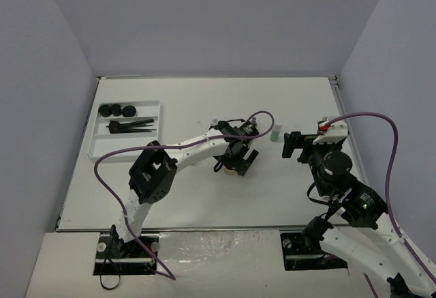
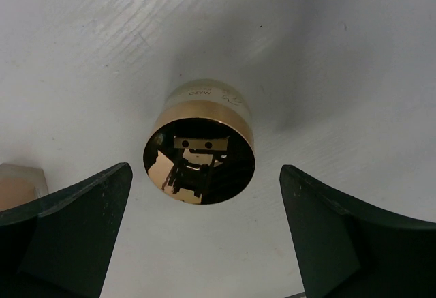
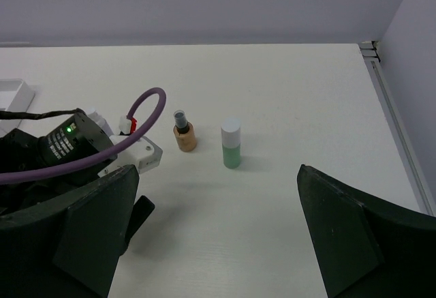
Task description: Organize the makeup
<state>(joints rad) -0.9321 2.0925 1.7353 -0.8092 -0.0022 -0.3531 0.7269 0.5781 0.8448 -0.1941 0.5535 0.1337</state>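
A tan round compact (image 2: 199,151) with a mirrored gold top stands on the table. My left gripper (image 2: 204,175) hangs over it, open, one finger on each side and clear of it. From above, the same gripper (image 1: 238,164) is at mid-table with the compact (image 1: 231,169) peeking out under it. A beige bottle (image 3: 184,136) with a black cap and a green-white bottle (image 3: 231,144) stand side by side. My right gripper (image 3: 218,175) is open and empty, short of them. Black pots (image 1: 117,110) and thin black brushes (image 1: 133,126) lie in the tray.
The white ridged tray (image 1: 95,149) sits at the far left of the table. The left arm's purple cable (image 3: 146,110) loops near the beige bottle. A beige item (image 2: 17,187) shows at the left edge of the left wrist view. Walls enclose the table.
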